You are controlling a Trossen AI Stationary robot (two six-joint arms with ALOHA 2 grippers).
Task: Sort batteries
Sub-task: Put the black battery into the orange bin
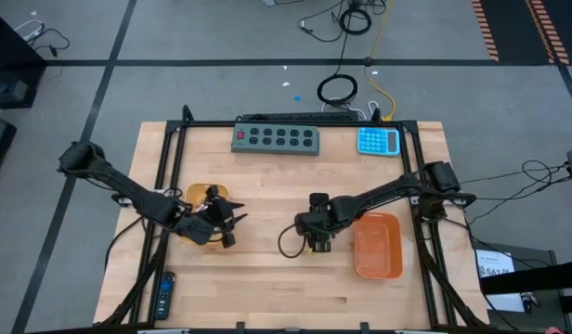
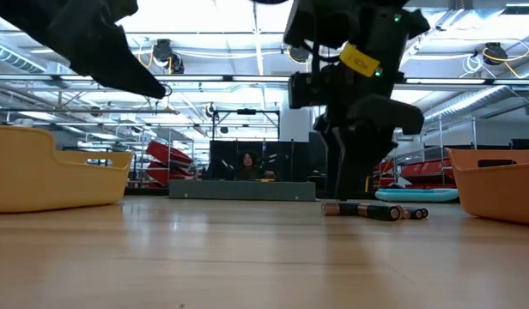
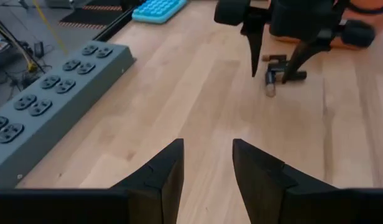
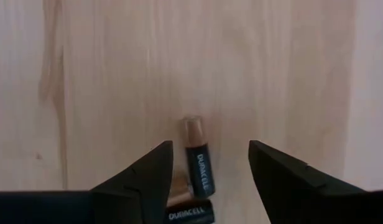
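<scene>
R gripper (image 4: pixel 210 171) open, poised over batteries (image 4: pixel 197 163) on table (image 1: pixel 267 176). L gripper (image 3: pixel 207 165) open, empty, near yellow tray (image 1: pixel 195 193).

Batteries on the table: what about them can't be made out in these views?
- Count: in the high view the right hand covers the batteries; none show.
- Low view: the batteries overlap end-on, so the number is unclear.
- Right wrist view: one battery shows whole; a second is cut off by the edge.
- Yellow tray contents: hidden by the left hand.
</scene>
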